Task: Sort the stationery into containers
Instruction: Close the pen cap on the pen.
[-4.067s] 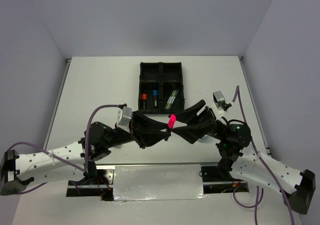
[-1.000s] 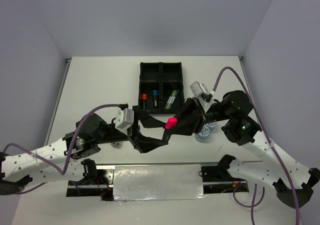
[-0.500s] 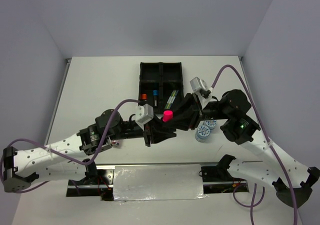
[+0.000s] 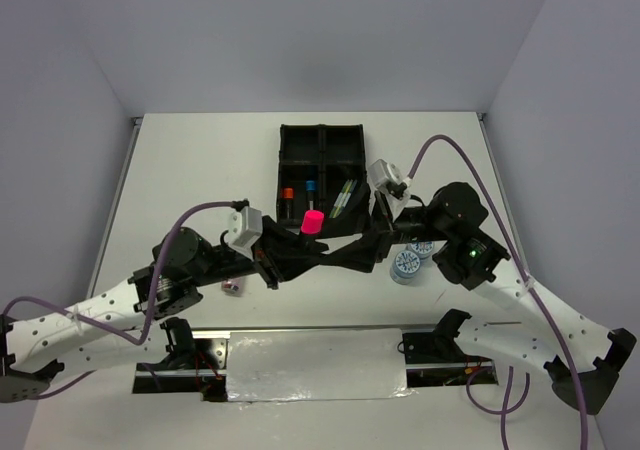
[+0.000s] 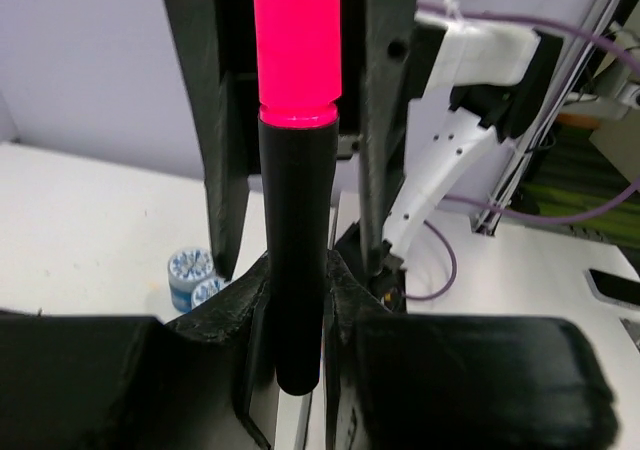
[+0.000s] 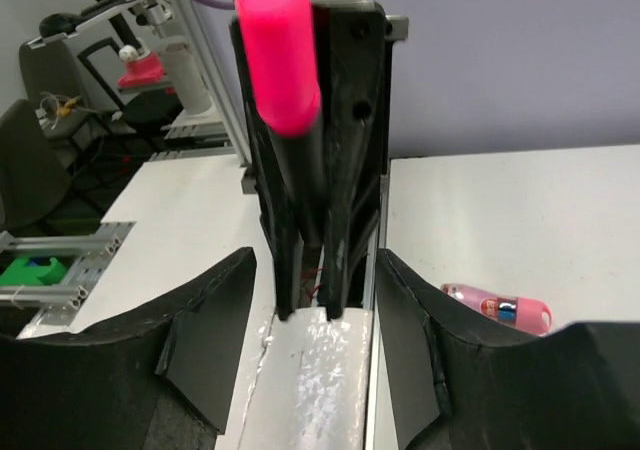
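A black highlighter with a pink cap (image 4: 312, 222) stands upright in my left gripper (image 4: 305, 245), just in front of the black four-compartment tray (image 4: 282, 170). The left wrist view shows the jaws shut on its black body (image 5: 298, 300). My right gripper (image 4: 345, 253) faces the left one. Its jaws are wide open in the right wrist view (image 6: 312, 270), flanking the left gripper's fingers (image 6: 350, 170) without touching the highlighter (image 6: 280, 60). The tray's near compartments hold an orange-capped highlighter (image 4: 287, 196), a blue-capped highlighter (image 4: 310, 186) and thin pens (image 4: 343, 198).
Two blue-white rolls (image 4: 405, 266) stand on the table under the right arm and also show in the left wrist view (image 5: 188, 270). A pink tube (image 4: 232, 286) lies near the left arm and shows in the right wrist view (image 6: 495, 307). The tray's far compartments look empty.
The left gripper has carried the pink-capped highlighter left and a little toward the tray. The right gripper has followed and stays open around it. Earlier both arms met at about the same height.
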You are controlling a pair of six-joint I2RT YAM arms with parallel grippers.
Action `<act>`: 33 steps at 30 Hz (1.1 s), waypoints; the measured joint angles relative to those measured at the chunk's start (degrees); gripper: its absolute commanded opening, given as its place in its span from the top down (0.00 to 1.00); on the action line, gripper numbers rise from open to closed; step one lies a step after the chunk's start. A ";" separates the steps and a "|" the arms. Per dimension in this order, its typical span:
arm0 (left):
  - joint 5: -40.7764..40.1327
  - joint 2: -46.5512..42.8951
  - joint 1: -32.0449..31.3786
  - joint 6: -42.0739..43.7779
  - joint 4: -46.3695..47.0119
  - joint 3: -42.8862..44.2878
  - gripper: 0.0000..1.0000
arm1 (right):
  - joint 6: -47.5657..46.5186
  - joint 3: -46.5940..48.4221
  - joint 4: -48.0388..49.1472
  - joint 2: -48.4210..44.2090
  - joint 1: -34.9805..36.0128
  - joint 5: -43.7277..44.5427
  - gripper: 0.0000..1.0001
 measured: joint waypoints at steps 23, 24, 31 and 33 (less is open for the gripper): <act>6.19 2.01 0.07 0.17 4.61 -2.60 1.00 | 1.75 1.03 1.11 -7.41 0.00 9.73 0.04; 6.58 2.29 0.07 0.17 4.72 -2.62 1.00 | 2.16 1.03 1.92 -7.67 0.00 10.12 0.06; 7.65 3.26 0.07 0.04 4.92 -2.69 1.00 | 4.68 0.04 7.34 -7.61 0.00 12.41 0.34; 7.65 3.48 0.07 -0.02 5.22 -2.71 1.00 | 5.40 -0.17 8.76 -7.21 0.00 12.44 0.34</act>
